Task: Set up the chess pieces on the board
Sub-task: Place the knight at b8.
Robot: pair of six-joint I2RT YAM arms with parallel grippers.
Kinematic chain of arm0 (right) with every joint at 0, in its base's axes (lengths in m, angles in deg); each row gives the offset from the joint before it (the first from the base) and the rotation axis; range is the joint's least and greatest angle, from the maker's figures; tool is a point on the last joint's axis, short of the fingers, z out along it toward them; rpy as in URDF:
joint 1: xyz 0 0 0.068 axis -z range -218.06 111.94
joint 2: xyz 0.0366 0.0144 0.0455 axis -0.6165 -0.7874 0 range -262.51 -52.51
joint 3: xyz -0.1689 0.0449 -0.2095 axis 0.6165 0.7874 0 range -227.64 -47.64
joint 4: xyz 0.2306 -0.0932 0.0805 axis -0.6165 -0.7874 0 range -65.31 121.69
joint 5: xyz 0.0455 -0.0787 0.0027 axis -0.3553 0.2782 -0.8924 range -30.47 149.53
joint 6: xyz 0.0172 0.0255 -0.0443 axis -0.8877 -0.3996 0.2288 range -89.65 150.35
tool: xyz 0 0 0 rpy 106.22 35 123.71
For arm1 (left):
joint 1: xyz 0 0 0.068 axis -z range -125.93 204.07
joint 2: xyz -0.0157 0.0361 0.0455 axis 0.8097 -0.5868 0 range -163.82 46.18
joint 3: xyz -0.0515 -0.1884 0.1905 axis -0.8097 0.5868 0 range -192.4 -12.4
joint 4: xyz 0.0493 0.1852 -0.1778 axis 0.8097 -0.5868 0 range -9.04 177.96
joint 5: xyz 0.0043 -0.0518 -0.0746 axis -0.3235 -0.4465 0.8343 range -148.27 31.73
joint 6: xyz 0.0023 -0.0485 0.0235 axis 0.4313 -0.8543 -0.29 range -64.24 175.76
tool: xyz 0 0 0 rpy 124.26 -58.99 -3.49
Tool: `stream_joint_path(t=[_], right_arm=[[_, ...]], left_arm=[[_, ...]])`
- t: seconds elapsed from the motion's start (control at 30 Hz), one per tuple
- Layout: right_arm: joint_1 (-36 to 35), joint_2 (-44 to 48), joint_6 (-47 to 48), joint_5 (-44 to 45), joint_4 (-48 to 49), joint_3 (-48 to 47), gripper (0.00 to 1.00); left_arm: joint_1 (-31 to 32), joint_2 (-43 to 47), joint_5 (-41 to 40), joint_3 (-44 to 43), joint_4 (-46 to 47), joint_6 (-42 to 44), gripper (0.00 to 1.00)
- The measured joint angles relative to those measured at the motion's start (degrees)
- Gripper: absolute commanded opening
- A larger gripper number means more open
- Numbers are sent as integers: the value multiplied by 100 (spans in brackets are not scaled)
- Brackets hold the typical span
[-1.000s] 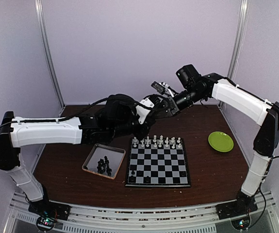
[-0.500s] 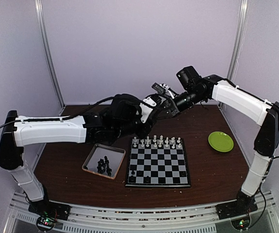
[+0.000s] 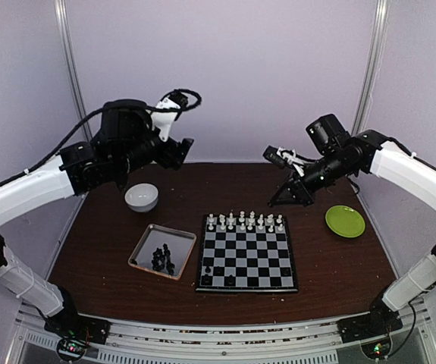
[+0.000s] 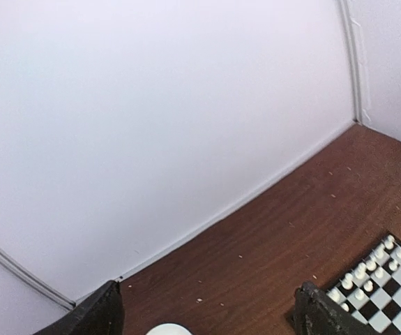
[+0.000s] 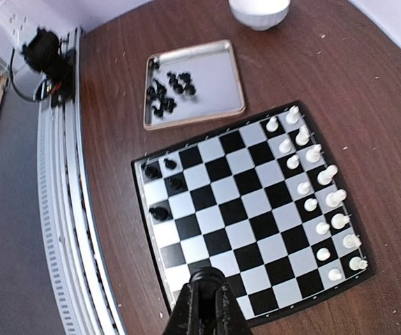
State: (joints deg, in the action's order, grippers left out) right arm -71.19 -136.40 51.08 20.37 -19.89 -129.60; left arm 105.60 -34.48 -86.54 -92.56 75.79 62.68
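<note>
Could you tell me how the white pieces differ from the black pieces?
The white pieces stand in two rows along the board's far edge; the black pieces mostly sit bunched in the metal tray. Every white piece seen is on the board; only a few black ones are. Both are tiny.

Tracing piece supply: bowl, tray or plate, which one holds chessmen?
The silver tray left of the board: black pieces sit clustered in it. The white bowl and green plate show none.
</note>
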Motion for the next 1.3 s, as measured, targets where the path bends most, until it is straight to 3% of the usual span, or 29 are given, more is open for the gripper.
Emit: stream_joint_path(t=[0.23, 0.43, 1.3], right_arm=[[-1235, 376, 846, 955, 190, 1506, 0], [-2035, 348, 1246, 1692, 472, 2422, 0], [-2155, -369, 1360, 2684, 1414, 2951, 1]], left_arm=[[-1200, 197, 706, 321, -4, -310, 86], [-1388, 398, 927, 1016, -52, -505, 85], [-1388, 518, 1425, 1038, -129, -516, 83]])
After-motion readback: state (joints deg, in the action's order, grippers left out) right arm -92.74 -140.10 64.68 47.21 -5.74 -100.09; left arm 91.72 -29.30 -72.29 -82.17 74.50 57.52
